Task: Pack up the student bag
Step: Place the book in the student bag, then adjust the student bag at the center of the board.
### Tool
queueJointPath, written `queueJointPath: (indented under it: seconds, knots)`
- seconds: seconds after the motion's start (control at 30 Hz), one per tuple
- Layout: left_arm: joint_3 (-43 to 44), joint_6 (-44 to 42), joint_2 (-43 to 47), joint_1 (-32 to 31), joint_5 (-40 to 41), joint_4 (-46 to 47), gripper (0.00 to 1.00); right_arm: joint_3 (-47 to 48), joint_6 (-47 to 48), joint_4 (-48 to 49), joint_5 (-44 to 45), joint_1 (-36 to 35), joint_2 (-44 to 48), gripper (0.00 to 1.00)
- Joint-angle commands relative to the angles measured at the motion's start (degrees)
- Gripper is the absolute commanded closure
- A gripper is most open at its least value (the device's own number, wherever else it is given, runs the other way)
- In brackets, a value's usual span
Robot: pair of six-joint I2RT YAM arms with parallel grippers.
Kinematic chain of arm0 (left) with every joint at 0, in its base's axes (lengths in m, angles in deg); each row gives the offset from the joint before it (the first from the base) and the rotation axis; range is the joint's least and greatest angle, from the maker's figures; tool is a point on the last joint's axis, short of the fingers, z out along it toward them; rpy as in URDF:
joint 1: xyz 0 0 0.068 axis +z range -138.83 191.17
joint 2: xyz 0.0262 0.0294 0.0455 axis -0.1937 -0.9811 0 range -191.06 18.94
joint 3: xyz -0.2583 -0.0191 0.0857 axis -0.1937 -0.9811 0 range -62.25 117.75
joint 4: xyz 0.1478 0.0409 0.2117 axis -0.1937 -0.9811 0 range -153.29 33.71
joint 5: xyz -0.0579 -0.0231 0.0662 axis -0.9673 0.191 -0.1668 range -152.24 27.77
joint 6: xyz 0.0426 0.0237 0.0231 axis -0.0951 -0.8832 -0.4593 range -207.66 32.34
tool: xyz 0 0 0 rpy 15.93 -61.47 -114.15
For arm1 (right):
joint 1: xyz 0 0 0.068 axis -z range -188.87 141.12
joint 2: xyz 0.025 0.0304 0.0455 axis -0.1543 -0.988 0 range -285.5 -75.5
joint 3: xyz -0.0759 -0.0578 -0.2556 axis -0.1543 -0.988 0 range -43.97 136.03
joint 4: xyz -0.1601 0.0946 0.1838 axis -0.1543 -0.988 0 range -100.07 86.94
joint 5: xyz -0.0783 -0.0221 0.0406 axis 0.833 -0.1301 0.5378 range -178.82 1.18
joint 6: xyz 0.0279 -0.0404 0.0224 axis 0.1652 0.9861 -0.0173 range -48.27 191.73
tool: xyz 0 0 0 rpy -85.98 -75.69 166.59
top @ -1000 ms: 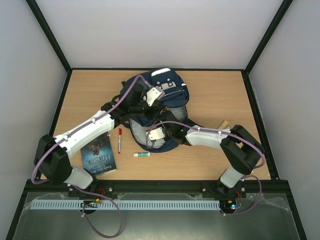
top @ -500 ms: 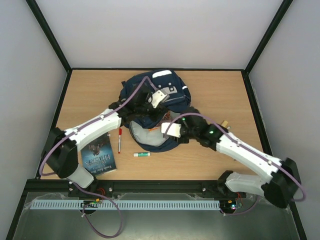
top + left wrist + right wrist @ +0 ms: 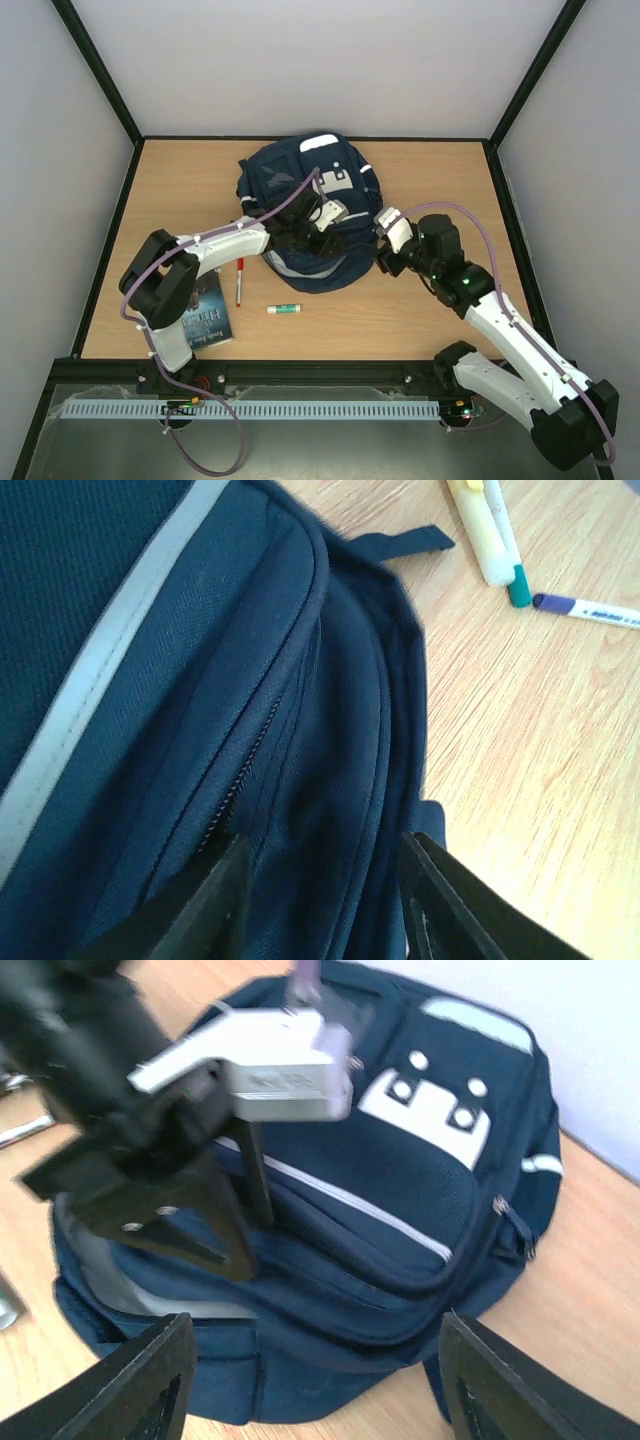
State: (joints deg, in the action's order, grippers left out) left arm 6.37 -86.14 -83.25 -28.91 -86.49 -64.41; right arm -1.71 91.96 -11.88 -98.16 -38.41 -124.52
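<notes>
Evidently the left fingers (image 3: 215,905) stand narrowly parted over a zip seam of the student bag (image 3: 300,180), pinching nothing. The right fingers (image 3: 135,1380) gape wide and empty at its three o'clock. The bag lies toward the desk's (image 3: 440,170) twelve o'clock. A book (image 3: 205,315) and red pen (image 3: 239,282) wait at its eight o'clock, unpacked. The next move probably calls for a sure hold on the bag's opening.

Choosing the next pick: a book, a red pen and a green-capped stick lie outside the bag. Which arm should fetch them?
Left. The book, red pen and green-capped stick lie near-left of the student bag, beside the left arm; the right gripper is on the bag's right side.
</notes>
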Motion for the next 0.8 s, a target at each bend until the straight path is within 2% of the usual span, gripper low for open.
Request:
queueJointPath:
  seconds: [0.0,0.17,0.27,0.33,0.4,0.53,0.63,0.77]
  knots:
    - [-0.8,3.3,4.7,-0.1,5.2,0.6,0.48,-2.6,-9.3,8.8,7.5,1.0,-2.5,0.30]
    - [-6.3,6.0,14.6,-0.9,6.6,-0.6,0.38,-3.3,-11.8,8.9,7.9,1.1,-3.9,0.27]
    - [-10.0,8.6,20.2,0.0,11.2,0.3,0.31,-4.1,-11.4,8.7,6.5,1.1,-4.2,0.26]
    - [-11.0,11.5,21.8,2.9,15.3,-0.1,0.25,-4.0,-10.9,8.4,5.9,1.1,-4.7,0.25]
    - [-11.4,15.1,22.0,7.0,17.7,-0.3,0.22,-4.0,-10.1,8.2,5.6,1.1,-5.1,0.24]
    - [-11.3,26.5,19.8,16.1,29.5,-2.5,0.17,-4.0,-8.6,7.2,5.2,1.1,-5.3,0.24]
    - [-11.8,31.8,17.6,21.9,27.5,-0.7,0.17,-4.4,-7.7,7.0,5.0,1.1,-4.6,0.23]
    - [-10.5,34.6,13.3,24.5,29.1,0.7,0.16,-4.8,-6.9,6.6,5.5,1.1,-3.9,0.23]
